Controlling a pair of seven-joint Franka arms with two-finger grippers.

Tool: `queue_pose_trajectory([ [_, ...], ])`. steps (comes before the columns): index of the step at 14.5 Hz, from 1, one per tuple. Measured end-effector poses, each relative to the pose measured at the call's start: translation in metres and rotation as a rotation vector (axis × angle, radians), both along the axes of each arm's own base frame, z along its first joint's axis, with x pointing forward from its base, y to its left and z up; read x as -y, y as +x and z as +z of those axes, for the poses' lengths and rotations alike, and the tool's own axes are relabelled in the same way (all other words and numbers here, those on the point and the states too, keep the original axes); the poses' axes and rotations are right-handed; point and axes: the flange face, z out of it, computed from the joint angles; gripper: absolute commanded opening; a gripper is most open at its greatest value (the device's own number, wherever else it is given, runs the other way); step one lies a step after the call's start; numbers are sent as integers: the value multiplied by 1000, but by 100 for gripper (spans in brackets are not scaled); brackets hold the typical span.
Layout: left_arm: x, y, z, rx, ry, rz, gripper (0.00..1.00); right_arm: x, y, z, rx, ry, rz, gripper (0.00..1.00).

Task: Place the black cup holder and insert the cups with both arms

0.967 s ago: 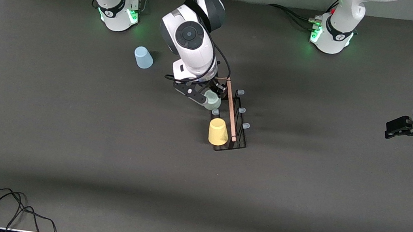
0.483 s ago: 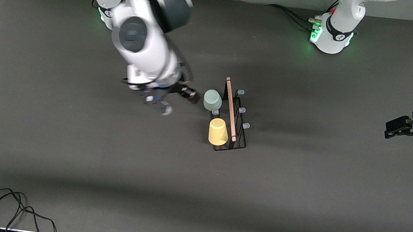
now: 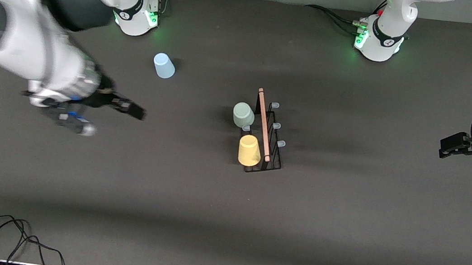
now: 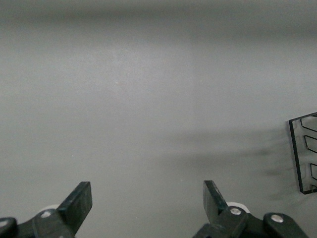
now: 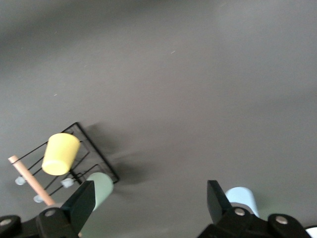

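Note:
The black cup holder [image 3: 273, 153] stands upright mid-table with its wooden handle [image 3: 263, 124] on top. A yellow cup [image 3: 249, 150] and a grey-green cup [image 3: 243, 114] sit upside down on its prongs, on the side toward the right arm's end. The light blue cup [image 3: 163, 65] stands upside down on the table near the right arm's base. My right gripper [image 3: 109, 120] hangs open and empty over bare table, apart from all cups. Its wrist view shows the holder [image 5: 96, 153], yellow cup [image 5: 59, 153], grey-green cup [image 5: 99, 191] and blue cup [image 5: 242, 198]. My left gripper [image 3: 446, 148] waits open at the left arm's end.
The two green-lit arm bases [image 3: 138, 14] [image 3: 377, 42] stand along the table's back edge. A black cable [image 3: 0, 229] lies coiled at the front corner toward the right arm's end. Part of the black cup holder shows at the edge of the left wrist view.
My right gripper opened and let go of the grey-green cup on the holder, then swung away toward the right arm's end of the table. The left arm has not moved.

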Motion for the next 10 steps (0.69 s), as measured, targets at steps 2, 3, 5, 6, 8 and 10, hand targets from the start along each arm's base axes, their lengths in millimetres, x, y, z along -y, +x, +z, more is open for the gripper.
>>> queue_pose_trajectory([
  [2,0,0,0,0,0,0,100,54,-2,20,3,-12,17,100],
  [3,0,0,0,0,0,0,100,78,-6,30,11,-36,40,100],
  [5,1,0,0,0,0,-1,100,114,-16,47,17,-86,93,100],
  [6,1,0,0,0,0,-2,100,126,-19,53,18,-95,103,100],
  [8,4,0,0,0,-1,-7,100,142,-22,59,21,-96,103,100],
  [10,5,0,0,-1,-1,-9,100,147,-23,60,22,-98,98,100],
])
